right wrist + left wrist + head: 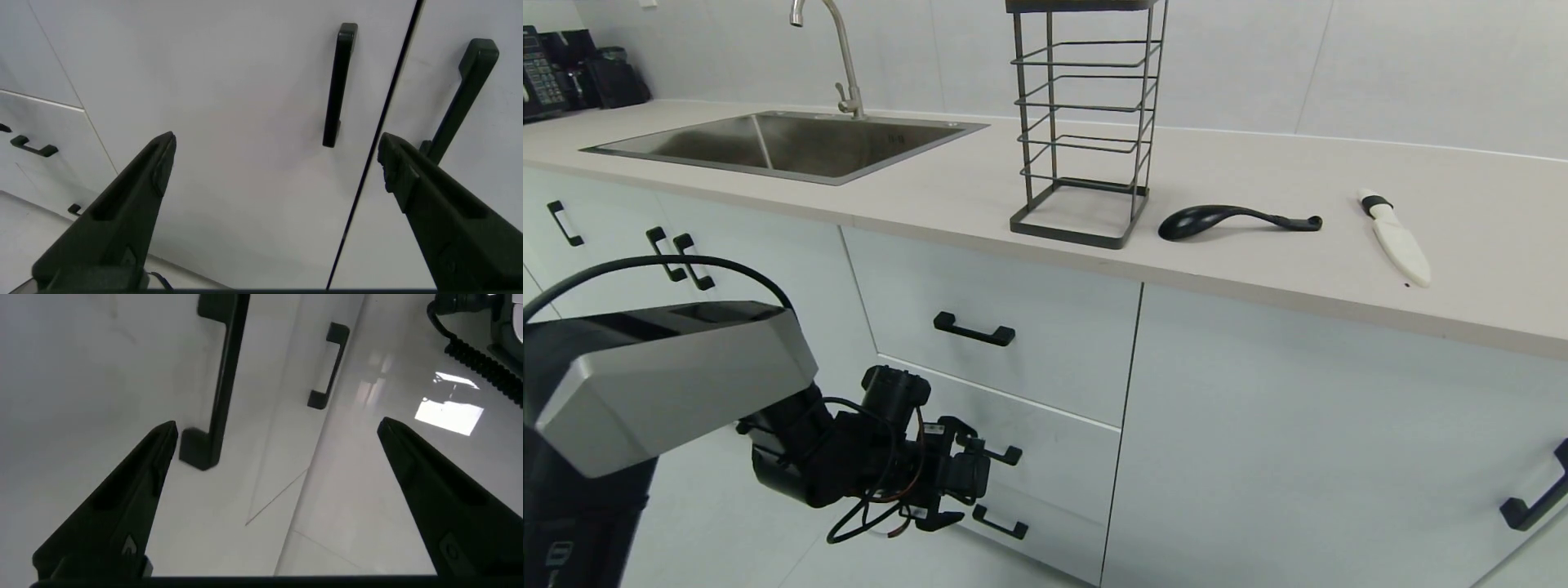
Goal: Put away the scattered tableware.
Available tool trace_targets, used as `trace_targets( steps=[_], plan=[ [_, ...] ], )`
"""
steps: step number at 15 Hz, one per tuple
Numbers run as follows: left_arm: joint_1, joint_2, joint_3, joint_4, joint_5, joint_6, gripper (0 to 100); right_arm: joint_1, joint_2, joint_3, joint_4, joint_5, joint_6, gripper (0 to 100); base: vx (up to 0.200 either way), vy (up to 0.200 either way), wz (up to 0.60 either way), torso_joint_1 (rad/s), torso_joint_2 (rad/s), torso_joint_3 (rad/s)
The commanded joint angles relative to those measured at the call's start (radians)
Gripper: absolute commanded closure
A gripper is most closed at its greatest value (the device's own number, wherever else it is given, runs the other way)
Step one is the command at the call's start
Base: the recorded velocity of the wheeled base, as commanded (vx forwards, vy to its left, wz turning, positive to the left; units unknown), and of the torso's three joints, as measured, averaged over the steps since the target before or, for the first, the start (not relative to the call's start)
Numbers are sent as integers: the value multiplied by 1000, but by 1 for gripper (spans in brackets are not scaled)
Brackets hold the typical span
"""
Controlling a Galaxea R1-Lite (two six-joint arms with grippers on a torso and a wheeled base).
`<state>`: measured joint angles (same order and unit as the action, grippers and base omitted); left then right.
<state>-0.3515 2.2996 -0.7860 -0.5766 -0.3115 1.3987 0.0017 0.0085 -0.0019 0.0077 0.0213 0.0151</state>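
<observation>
Table (1258, 163) with cabinet fronts below. One wire rack (1086, 122) stands upright near the front edge, about midway along it. One sink (784, 143) is set into the left part, with one faucet (841, 57) at its back rim. Dark appliances (572, 69) sit at the back left corner. Two pieces of tableware lie flat on the table: one black spoon (1233, 219) just beside the rack's right side, and one white knife (1396, 238) farther toward the right end, apart from the spoon. My left end effector (277, 425) is open and empty. It hangs below the front edge before the drawer fronts, close to a black handle (216, 384). The table top lies between it and both pieces, which are well apart from it, above and to the right. My right end effector (276, 139) is open and empty, facing a cabinet door (229, 98).
</observation>
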Motion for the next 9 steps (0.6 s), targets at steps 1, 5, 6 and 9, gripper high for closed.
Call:
trace_targets(
  steps=[1,5,6,9],
  plan=[
    [-3,38,-19,0,0,0,0,0,1,0,0,0,0,0,0,0,0,0,0,0],
    [-15,73,-73,0,0,-1,0,0,1,0,0,0,0,0,0,0,0,0,0,0],
    [-21,84,-76,1,-1,-1,0,0,1,-1,0,0,0,0,0,0,0,0,0,0],
    [-21,89,-49,12,0,-1,0,0,1,-1,0,0,0,0,0,0,0,0,0,0]
  ],
)
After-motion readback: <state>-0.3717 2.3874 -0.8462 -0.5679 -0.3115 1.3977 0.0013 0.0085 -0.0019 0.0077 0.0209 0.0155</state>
